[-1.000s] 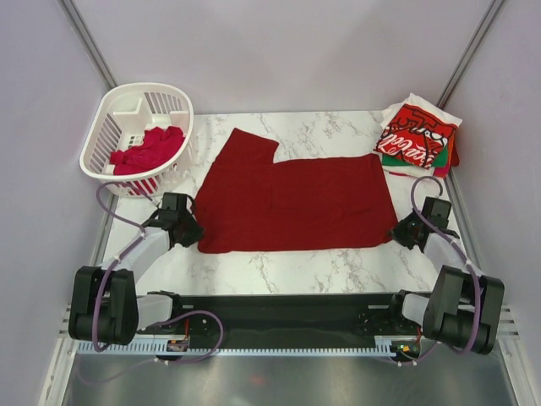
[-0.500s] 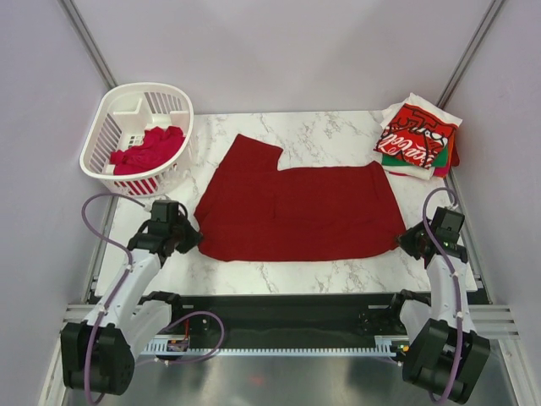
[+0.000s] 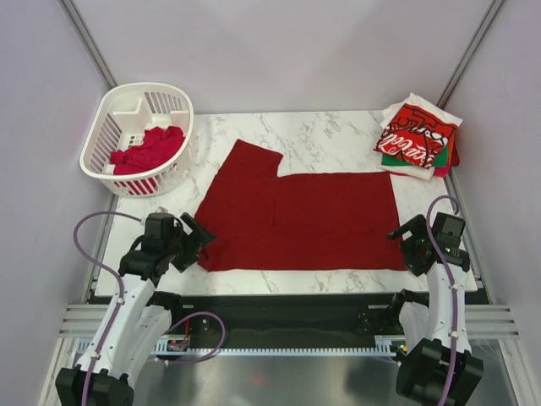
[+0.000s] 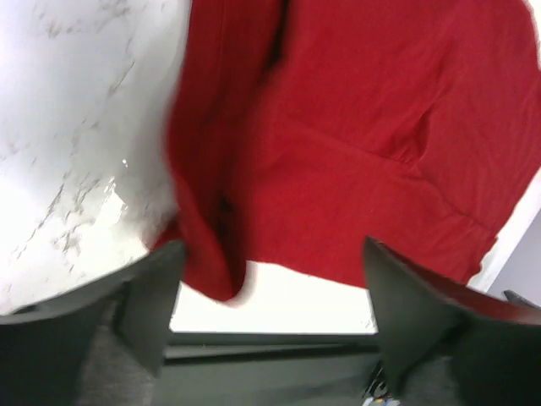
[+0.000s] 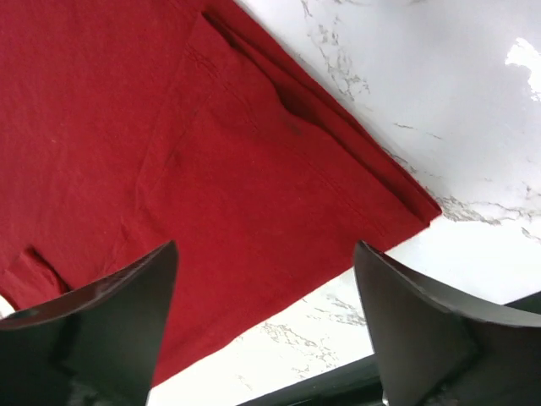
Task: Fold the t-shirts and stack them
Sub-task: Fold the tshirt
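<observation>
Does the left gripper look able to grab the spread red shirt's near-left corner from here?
Probably yes. The left gripper is open right by that corner of the red shirt, and nothing lies between them in the wrist view.

A plain dark red cloth t-shirt [image 3: 296,216] is lying spread flat on the marble table [image 3: 338,127], one sleeve pointing far-left. A crumpled red one [image 3: 148,150] is sitting in the white slotted plastic basket [image 3: 95,139] — and the folded stack [image 3: 435,156] is resting at the far-right corner, the red Coca-Cola tee [image 3: 414,135] on top.
</observation>
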Available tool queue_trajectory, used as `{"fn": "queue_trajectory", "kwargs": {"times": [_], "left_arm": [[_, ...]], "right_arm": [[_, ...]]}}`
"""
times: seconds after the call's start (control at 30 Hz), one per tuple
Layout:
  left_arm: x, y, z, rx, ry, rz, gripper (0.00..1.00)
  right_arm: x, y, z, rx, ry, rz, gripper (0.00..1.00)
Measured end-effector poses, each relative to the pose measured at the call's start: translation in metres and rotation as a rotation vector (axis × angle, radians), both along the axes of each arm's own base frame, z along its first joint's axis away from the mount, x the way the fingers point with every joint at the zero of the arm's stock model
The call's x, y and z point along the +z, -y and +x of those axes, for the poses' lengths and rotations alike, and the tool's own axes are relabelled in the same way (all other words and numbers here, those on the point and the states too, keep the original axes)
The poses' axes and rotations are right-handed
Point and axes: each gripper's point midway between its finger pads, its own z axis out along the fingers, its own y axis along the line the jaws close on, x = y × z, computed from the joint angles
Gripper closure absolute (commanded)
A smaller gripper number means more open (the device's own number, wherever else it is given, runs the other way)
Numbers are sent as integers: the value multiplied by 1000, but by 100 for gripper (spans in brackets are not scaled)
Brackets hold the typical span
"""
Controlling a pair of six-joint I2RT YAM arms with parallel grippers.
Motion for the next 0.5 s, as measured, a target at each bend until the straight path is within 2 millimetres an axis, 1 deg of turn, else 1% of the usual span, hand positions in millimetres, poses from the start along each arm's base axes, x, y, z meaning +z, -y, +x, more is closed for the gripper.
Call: {"fn": "queue_trajectory", "kwargs": {"times": [0.1, 0.17, 0.23, 0.3, 0.37, 0.43, 0.5], "left_arm": [[7, 1, -7, 1, -19, -11, 0], [21, 0, -8, 2, -2, -6, 0], [46, -4, -2, 5, 57, 12, 0], [69, -7, 7, 1, 115, 39, 1], [91, -9, 22, -13, 163, 72, 3], [102, -9, 42, -39, 176, 108, 5], [106, -6, 67, -70, 180, 140, 7]], "right_arm": [[8, 1, 1, 5, 6, -6, 2], [19, 3, 6, 8, 31, -19, 2], [29, 5, 11, 10, 52, -30, 2], [39, 8, 18, 10, 71, -39, 2], [48, 10, 28, 17, 94, -38, 3], [51, 5, 41, 48, 129, -17, 2], [50, -4, 54, 92, 154, 7, 3]]}}
